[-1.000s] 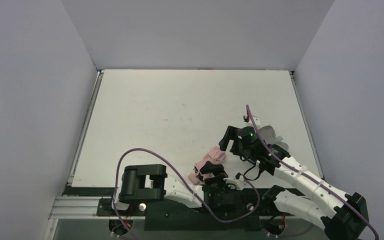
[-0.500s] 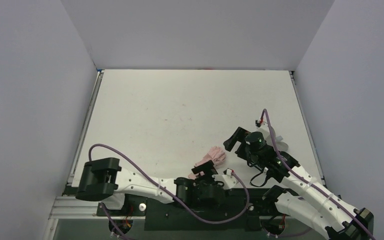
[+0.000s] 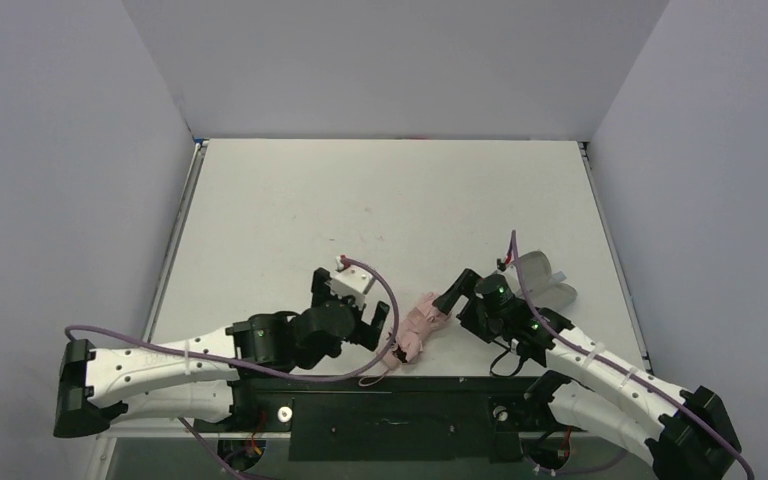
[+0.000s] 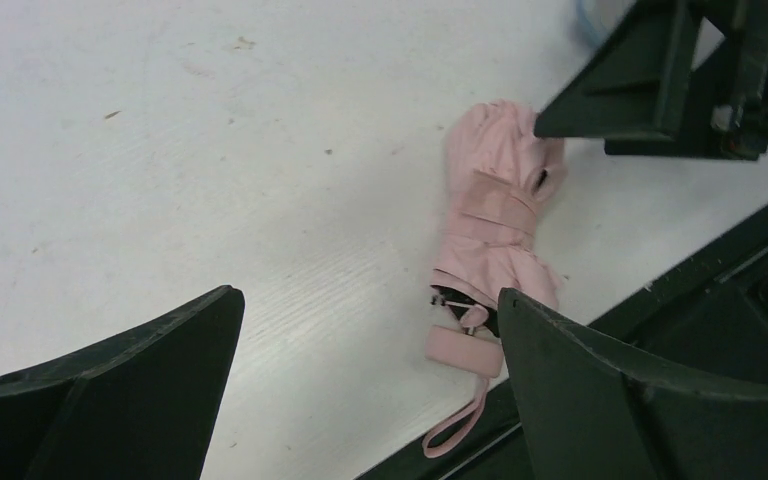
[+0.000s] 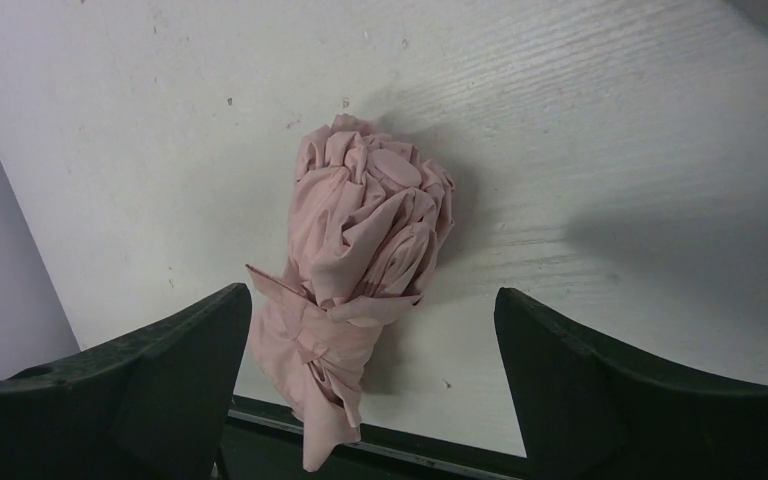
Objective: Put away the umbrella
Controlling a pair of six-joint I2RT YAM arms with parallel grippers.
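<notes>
The umbrella (image 3: 418, 322) lies folded on the white table, right at the near edge, its pale pink canopy wrapped with its tie. In the left wrist view the umbrella (image 4: 495, 215) shows its small pink handle (image 4: 463, 350), and the loop strap (image 4: 458, 425) hangs over the table edge. My left gripper (image 3: 360, 312) is open just left of it, raised well above the table. My right gripper (image 3: 457, 305) is open at the canopy end. The right wrist view shows the bunched umbrella (image 5: 365, 240) lying between the wide jaws, touched by neither.
A pale oblong case (image 3: 543, 277) lies on the table behind the right wrist. The black base rail (image 3: 390, 400) runs along the table's near edge, directly below the umbrella. Grey walls enclose the table on three sides.
The left arm has swung out from over its base to the left, raising its gripper to the left of the umbrella. The right gripper has come down and left toward the canopy end.
</notes>
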